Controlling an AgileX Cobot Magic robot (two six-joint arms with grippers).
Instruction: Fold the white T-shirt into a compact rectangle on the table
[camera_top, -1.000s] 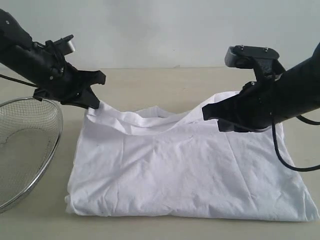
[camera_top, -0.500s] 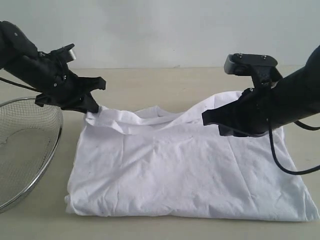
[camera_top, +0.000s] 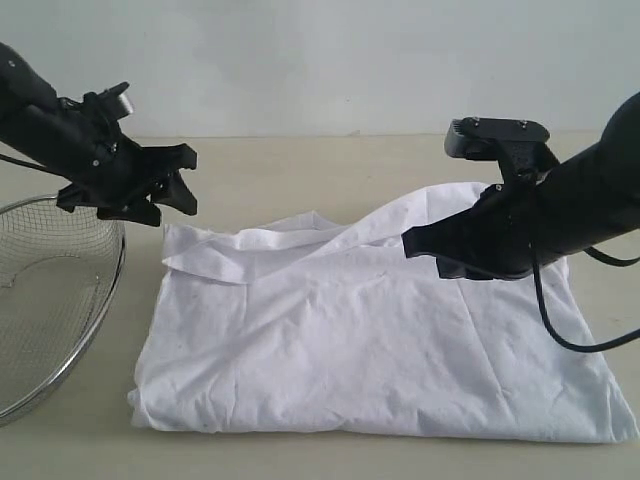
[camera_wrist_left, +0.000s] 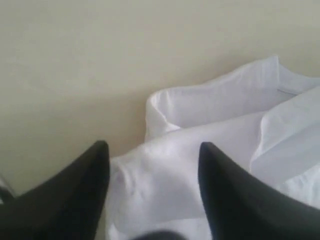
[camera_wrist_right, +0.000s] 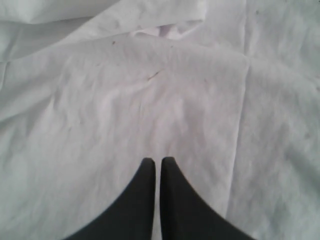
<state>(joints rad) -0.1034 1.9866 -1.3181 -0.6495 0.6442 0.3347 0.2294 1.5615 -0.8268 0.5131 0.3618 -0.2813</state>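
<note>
The white T-shirt (camera_top: 370, 340) lies plain side up on the table (camera_top: 300, 165), its far edge folded over in a loose band (camera_top: 250, 250). My left gripper (camera_top: 185, 182) hovers open just above the shirt's far left corner (camera_wrist_left: 165, 112), with nothing between its fingers. Cloth lies below the left gripper (camera_wrist_left: 153, 146) in the wrist view. My right gripper (camera_top: 408, 243) hangs shut over the shirt's right half. A raised fold (camera_top: 440, 200) stands behind it. The right gripper (camera_wrist_right: 156, 160) shows no cloth between its fingertips, only flat shirt (camera_wrist_right: 125, 100) beneath.
A round wire-mesh basket (camera_top: 110, 290) sits at the left edge, close to the shirt's left side. A black cable (camera_top: 560, 330) hangs from the right arm over the shirt. Bare tabletop (camera_wrist_left: 100, 60) stretches beyond the shirt's far edge.
The left gripper has opened and moved to the left, and the shirt corner it held has dropped onto the shirt. The right gripper has sunk slightly.
</note>
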